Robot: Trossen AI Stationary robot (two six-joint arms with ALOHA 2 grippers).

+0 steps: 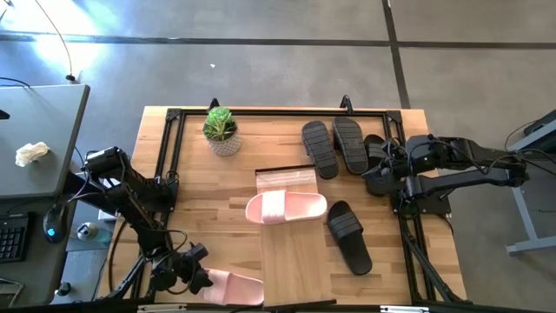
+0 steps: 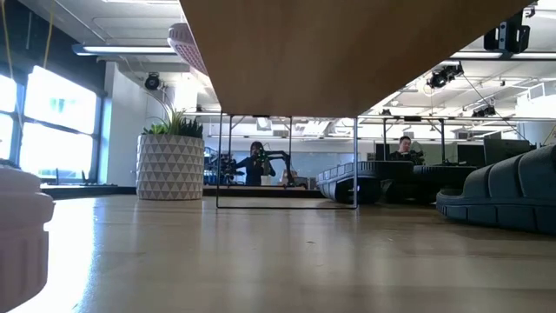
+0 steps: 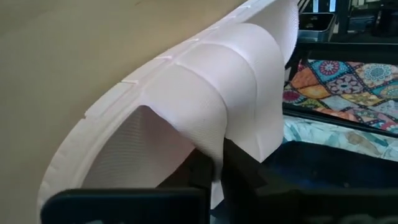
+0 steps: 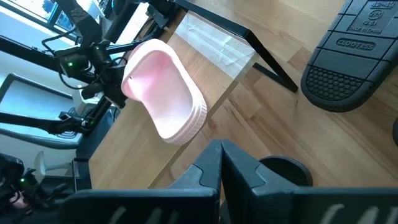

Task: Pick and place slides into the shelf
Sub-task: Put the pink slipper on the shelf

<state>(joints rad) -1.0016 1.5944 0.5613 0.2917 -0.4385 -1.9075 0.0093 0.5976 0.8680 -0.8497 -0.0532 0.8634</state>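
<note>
A pale pink slide (image 1: pixel 233 288) lies near the table's near left corner, and my left gripper (image 1: pixel 203 280) is shut on its strap. The left wrist view fills with that slide (image 3: pixel 186 106). A second pink slide (image 1: pixel 285 207) rests sole down on the shelf's light-wood plank (image 1: pixel 294 261). Two black slides (image 1: pixel 320 148) (image 1: pixel 349 143) lie side by side at the far side, and another (image 1: pixel 349 235) lies right of the shelf. My right gripper (image 1: pixel 375 180) hangs shut above the table's right part, holding nothing. My left gripper pinches the near edge of the pink slide's strap (image 3: pixel 213 149) between its two fingers. One finger (image 3: pixel 198 180) is under the strap, inside the foot opening; the other (image 3: pixel 245 177) is on the strap's outside. It comes from the table's left, slanting down. The slide's sole lies on the table.
A potted plant (image 1: pixel 221 132) stands at the far left of the table. A black frame (image 1: pixel 169 156) runs around the table's edges. A grey desk with a keyboard (image 1: pixel 13 235) stands left of the table. In the low view, people (image 2: pixel 257 162) sit in the room behind.
</note>
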